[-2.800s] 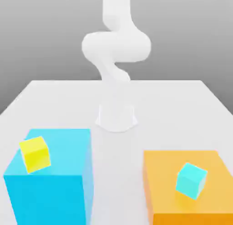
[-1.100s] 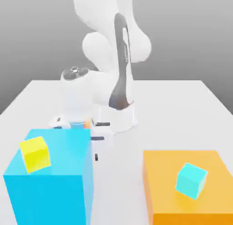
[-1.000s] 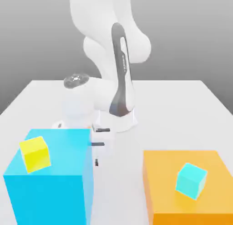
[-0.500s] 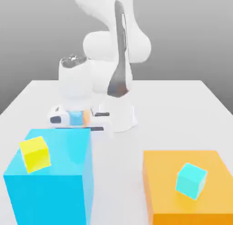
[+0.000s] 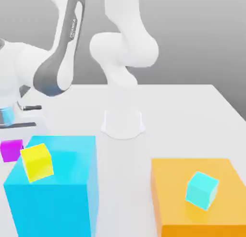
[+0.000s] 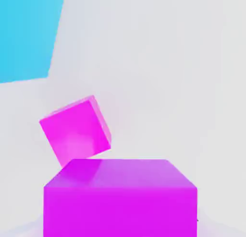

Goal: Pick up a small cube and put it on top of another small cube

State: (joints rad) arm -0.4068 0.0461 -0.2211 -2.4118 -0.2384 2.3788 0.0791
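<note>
My gripper hangs at the exterior view's far left, above and behind the big blue block, and it is shut. Whether it grips anything I cannot tell. Just below it a small magenta cube peeks out beside the blue block. In the hand view one magenta cube looms very near, and a second magenta cube lies tilted on the white table beyond it. A small yellow cube rests on the blue block. A small cyan cube rests on the big orange block.
The arm's white base stands mid-table, with its links arching over to the left. The blue block's corner lies close to the magenta cubes. White tabletop stretches between the base and the orange block.
The hand has swung from in front of the base, by the blue block's far edge, out to the exterior view's far left. A magenta cube now shows beside the blue block.
</note>
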